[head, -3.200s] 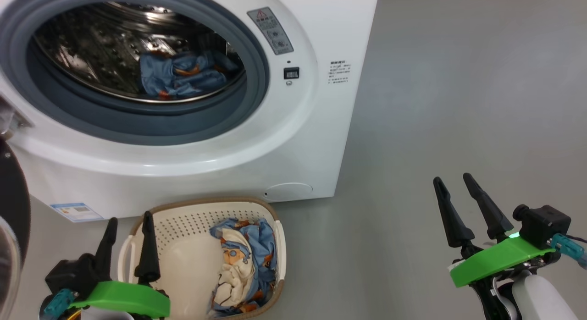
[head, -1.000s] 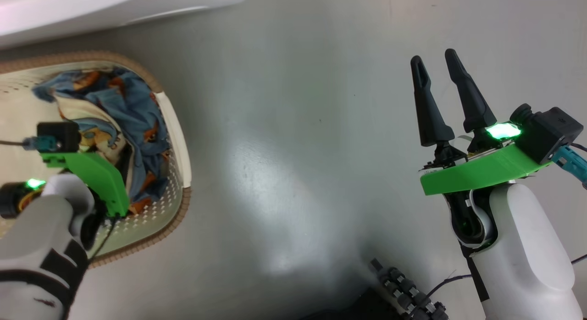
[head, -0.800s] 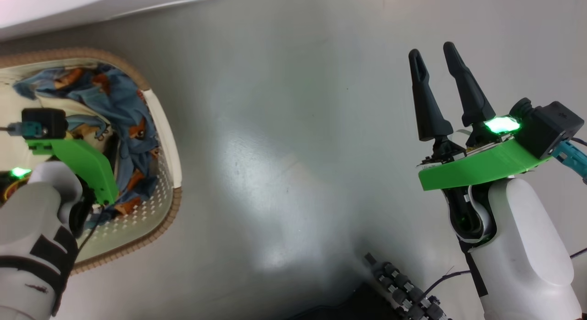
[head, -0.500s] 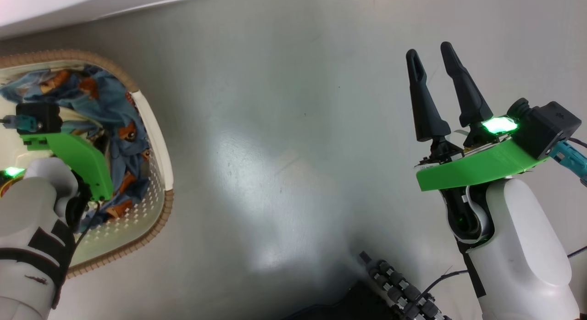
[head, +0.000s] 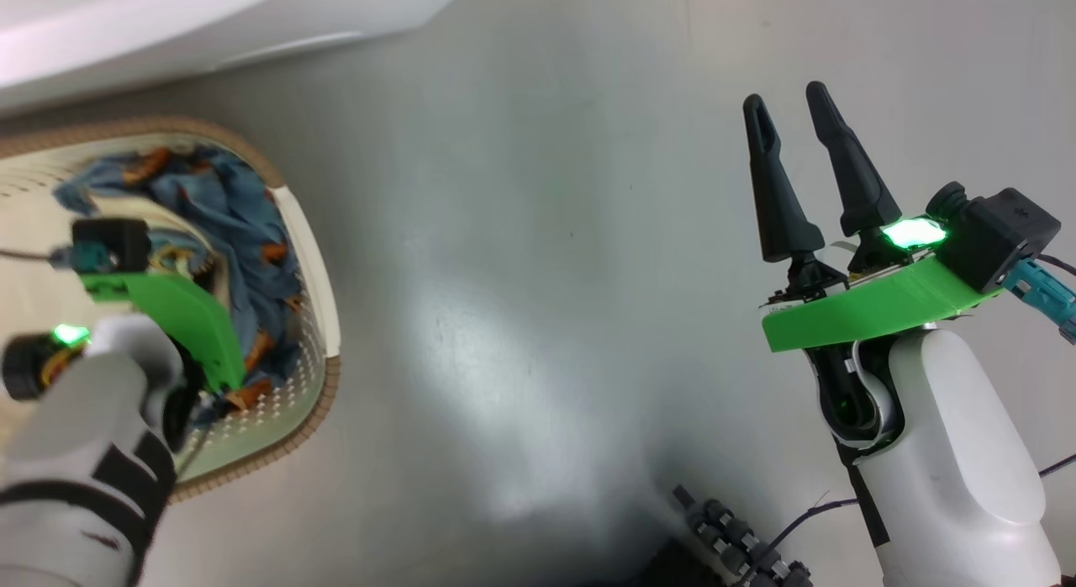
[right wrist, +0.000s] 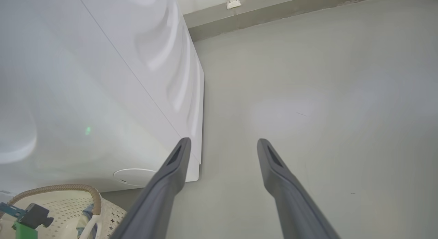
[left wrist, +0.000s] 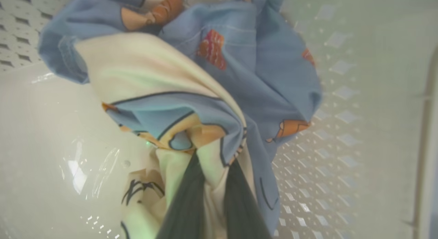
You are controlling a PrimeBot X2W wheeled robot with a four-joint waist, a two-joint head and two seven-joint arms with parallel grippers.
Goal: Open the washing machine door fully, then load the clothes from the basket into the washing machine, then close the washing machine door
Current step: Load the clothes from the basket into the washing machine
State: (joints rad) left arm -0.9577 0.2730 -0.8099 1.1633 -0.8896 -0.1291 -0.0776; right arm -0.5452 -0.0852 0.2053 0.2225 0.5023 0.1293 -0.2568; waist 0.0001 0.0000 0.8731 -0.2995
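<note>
Pinching a cream fold of the clothes (left wrist: 219, 61) with the left gripper (left wrist: 215, 160), down inside the basket (head: 324, 318)

Fingers drawn nearly together, cream cloth caught between them; blue-and-orange fabric heaped above the grip, against the perforated wall, just in front of the washing machine (right wrist: 85, 78). Holding the right gripper (head: 783, 97) spread wide and empty over bare floor (head: 546, 276), well apart from the basket. Probably soft, light and limp: expect sagging and trailing on a lift, no risk of breakage, some risk of thin cloth sliding out from narrow fingers. Better to bite deep into the bunched middle than a loose hem, so as to carry the whole bundle and not shed the blue piece. Worth raising high enough to clear the brown rim before swinging towards the washing machine
</note>
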